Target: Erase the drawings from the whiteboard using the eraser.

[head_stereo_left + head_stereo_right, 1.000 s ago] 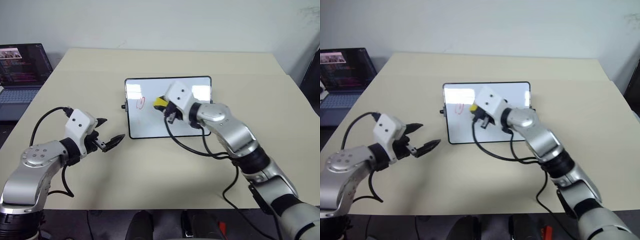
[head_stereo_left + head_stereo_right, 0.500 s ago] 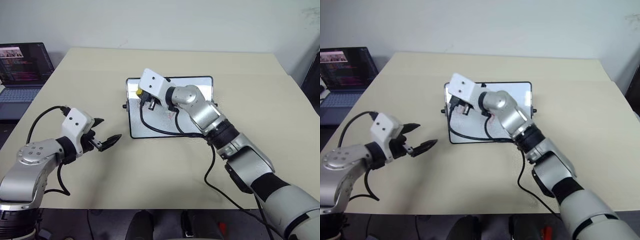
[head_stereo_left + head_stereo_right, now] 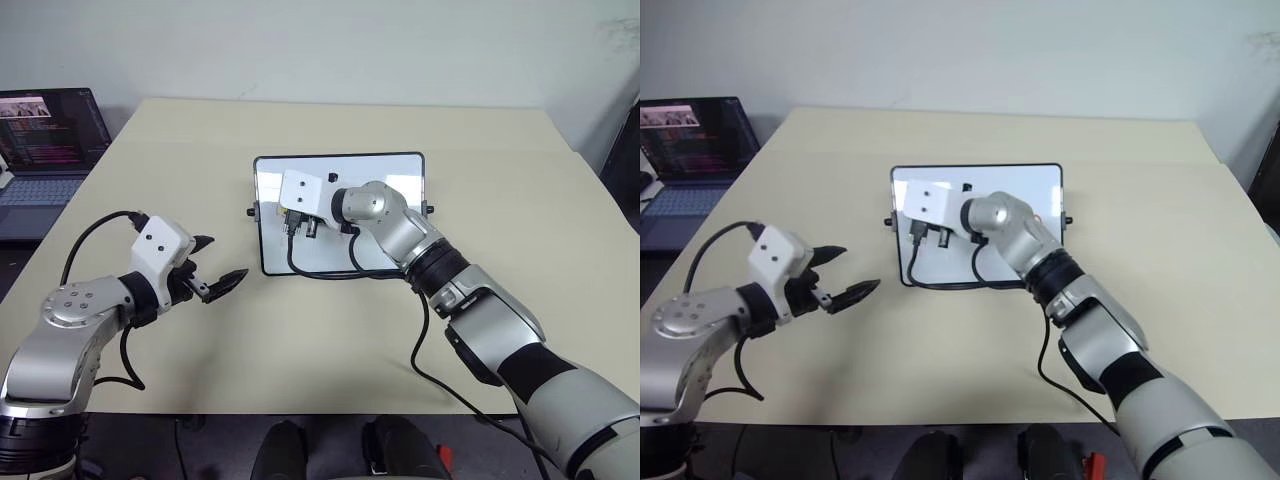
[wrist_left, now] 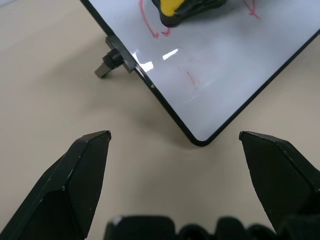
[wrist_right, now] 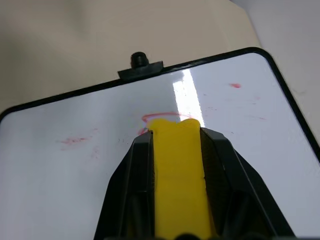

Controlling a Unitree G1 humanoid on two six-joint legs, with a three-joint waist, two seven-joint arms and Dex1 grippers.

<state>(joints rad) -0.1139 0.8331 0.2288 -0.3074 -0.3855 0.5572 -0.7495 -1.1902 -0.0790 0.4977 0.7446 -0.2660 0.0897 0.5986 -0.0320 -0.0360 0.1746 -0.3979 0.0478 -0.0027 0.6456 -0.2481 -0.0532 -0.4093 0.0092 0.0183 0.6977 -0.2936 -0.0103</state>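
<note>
The whiteboard [image 3: 390,180] lies flat mid-table. My right gripper [image 3: 292,218] hovers over the board's left part, shut on the yellow, black-based eraser [image 5: 177,180]. The eraser's front end rests at a red loop [image 5: 167,118] of the drawings, partly covering it. Faint red smears [image 5: 75,141] remain elsewhere on the white surface. In the left wrist view, red strokes [image 4: 150,27] show beside the eraser [image 4: 172,7]. My left gripper [image 3: 222,260] is open and empty, above the table, off the board's near left corner.
An open laptop [image 3: 45,140] stands at the table's far left edge. A small black knob [image 4: 107,64] sticks out from the board's left side. Black cables from my right wrist trail over the board's near edge [image 3: 330,272].
My right gripper carried the eraser from the board's middle to its left side, first toward the far left corner, then a little nearer. My left gripper kept still.
</note>
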